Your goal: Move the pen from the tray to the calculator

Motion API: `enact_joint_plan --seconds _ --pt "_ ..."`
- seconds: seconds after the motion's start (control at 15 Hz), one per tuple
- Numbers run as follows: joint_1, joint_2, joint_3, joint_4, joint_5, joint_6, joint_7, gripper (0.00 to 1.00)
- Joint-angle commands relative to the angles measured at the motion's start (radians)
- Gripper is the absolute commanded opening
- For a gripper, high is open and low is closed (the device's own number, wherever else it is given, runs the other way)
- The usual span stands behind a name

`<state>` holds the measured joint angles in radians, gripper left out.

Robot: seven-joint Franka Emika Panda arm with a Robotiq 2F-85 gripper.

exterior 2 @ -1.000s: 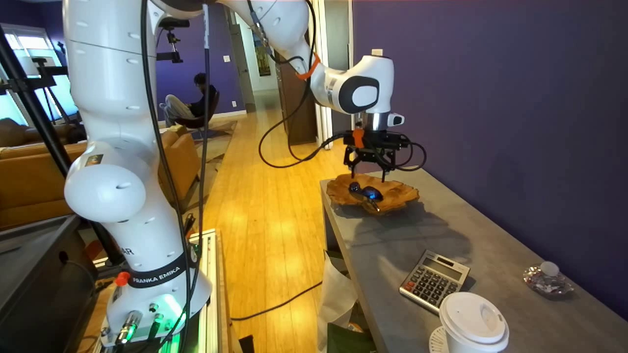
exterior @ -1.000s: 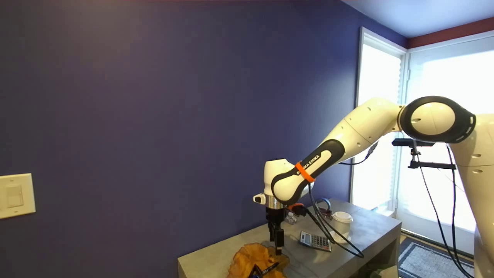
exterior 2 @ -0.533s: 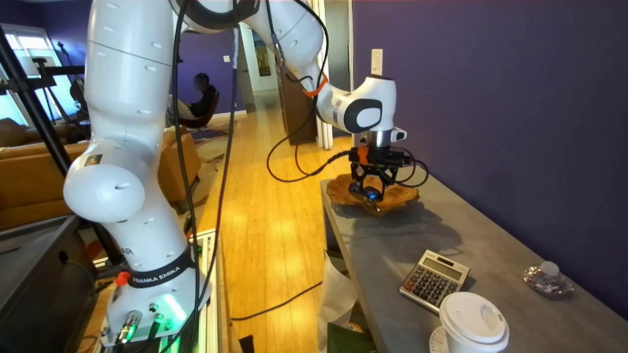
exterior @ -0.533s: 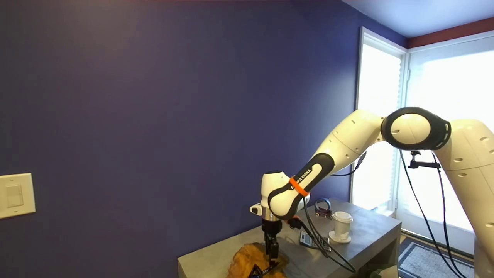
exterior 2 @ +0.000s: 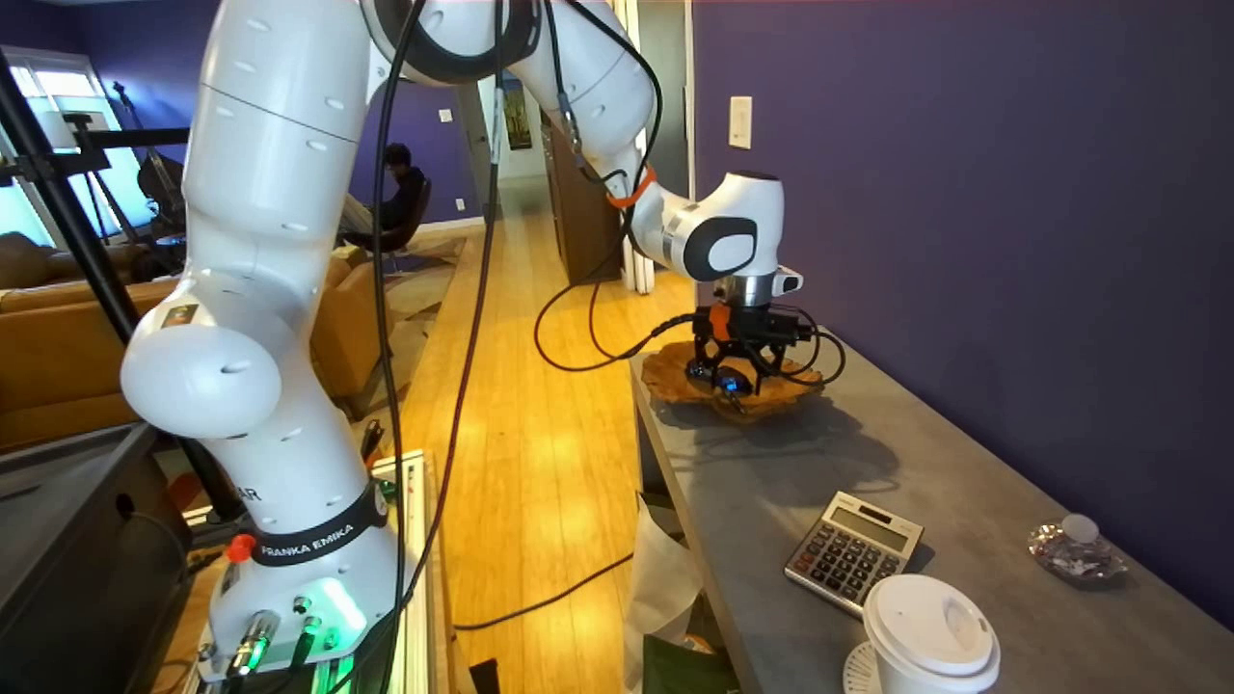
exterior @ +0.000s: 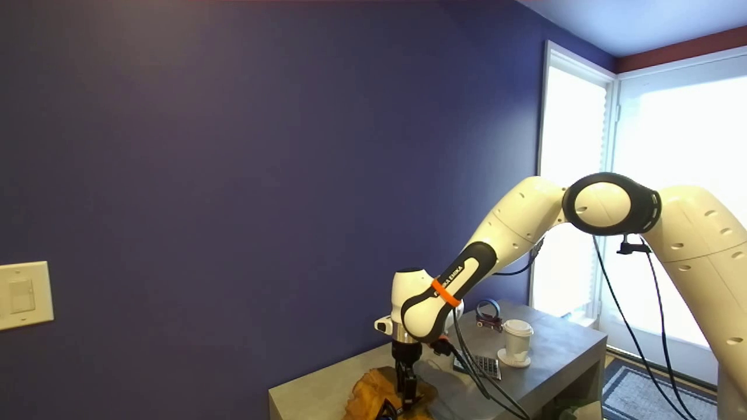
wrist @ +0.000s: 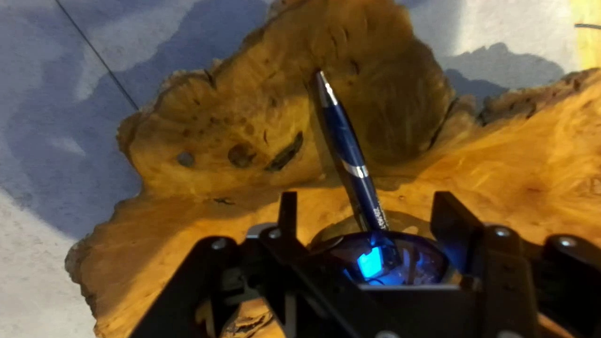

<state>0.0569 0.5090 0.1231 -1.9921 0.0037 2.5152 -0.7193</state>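
The pincer [wrist: 365,204] gapes wide over the wooden tray [wrist: 211,171], which holds the silver-tipped blue pen [wrist: 350,150]; in an exterior view, the calculator [exterior 2: 855,551] lies on the surface [exterior 2: 974,520] at the tray's five o'clock.

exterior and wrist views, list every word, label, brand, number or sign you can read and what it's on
"FRANKA EMIKA": black band on the robot base
"AR": lower white link above that band, probably part of a longer word
"EMIKA": forearm trim, preceding letters partly hidden by the orange strap
Pen: white lettering, too blurred to read
Calculator: key markings, too small to read
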Motion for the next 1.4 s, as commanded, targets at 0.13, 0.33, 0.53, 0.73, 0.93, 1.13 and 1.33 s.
enact_joint_plan --seconds 0.13,0.33,0.53,0.73,0.93,1.13,1.33 --pt "-0.033 0.051 0.032 0.042 -0.036 0.007 -0.016 0.70" --pt "-0.042 0.062 0.039 0.046 -0.036 0.004 -0.031 0.43" --pt "-0.049 0.066 0.042 0.046 -0.039 0.005 -0.051 0.30" --pt "-0.053 0.061 0.043 0.043 -0.038 0.003 -0.068 0.01" --pt "-0.053 0.021 0.037 0.024 -0.036 -0.026 -0.057 0.03" --pt "-0.060 -0.028 0.038 0.008 -0.026 -0.088 -0.052 0.03" --pt "-0.057 -0.075 0.032 0.021 -0.016 -0.266 -0.036 0.03"
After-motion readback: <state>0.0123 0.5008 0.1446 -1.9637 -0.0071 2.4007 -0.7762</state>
